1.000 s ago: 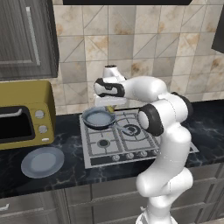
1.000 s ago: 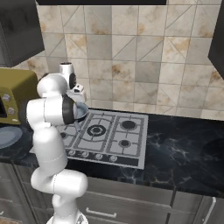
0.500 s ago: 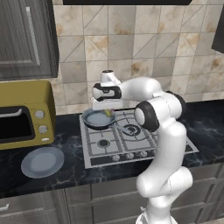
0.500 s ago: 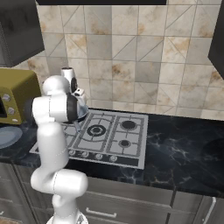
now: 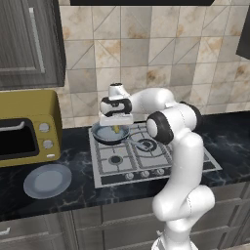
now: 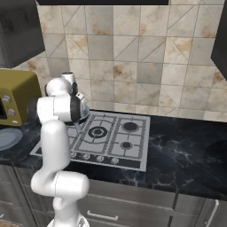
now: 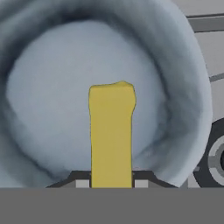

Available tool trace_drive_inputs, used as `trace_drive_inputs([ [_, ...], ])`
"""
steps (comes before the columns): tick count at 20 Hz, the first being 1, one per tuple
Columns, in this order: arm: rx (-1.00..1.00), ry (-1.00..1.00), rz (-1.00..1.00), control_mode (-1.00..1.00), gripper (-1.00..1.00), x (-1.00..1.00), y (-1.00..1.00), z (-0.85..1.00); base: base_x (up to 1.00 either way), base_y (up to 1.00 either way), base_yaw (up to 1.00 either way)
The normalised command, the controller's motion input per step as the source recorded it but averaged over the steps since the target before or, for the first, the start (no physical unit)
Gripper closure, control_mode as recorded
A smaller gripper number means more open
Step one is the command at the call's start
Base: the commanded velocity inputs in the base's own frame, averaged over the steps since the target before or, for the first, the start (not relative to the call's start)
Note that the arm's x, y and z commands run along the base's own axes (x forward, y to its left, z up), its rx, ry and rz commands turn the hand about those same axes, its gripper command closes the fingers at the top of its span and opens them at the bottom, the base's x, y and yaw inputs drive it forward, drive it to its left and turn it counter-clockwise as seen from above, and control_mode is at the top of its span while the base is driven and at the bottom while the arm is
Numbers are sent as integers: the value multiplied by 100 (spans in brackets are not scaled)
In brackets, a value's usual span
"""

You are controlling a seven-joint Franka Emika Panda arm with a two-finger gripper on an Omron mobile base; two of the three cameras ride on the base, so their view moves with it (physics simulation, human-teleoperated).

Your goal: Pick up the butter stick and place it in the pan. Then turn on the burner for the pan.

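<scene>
Dark marble surface [image 5: 73, 195] carries the stove, where the tool [image 5: 116, 129], clamped on the butter [image 7: 111, 135], hangs over the pan [image 7: 39, 109]; next, I judge, release, then the burner knob.

My left base camera sits behind my arm on its left and looks forward and down over the counter. It faces the tiled back wall and takes in the yellow microwave [image 5: 27, 127], the plate [image 5: 47, 180] and the stove [image 5: 146, 155]. My right base camera sits behind my arm on its right, facing the same wall from the other side. Both views share the stove [image 6: 108, 139], the wall and the microwave [image 6: 17, 99]. My hand camera looks along my gripper [image 7: 111, 181], straight down and very close into the pan [image 7: 183, 78], with the butter stick [image 7: 111, 131] running up the middle of the picture.
</scene>
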Motion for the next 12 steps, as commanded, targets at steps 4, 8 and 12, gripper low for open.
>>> trace_drive_inputs([
  [4, 0, 0, -2, -100, 100, 15, 13, -22, 0, 0, 0],
  [8, 0, 0, 0, -100, 100, 17, 13, -21, 0, 0, 0],
  [12, 0, 0, 0, -100, 100, 21, 6, -20, 0, 0, 0],
])
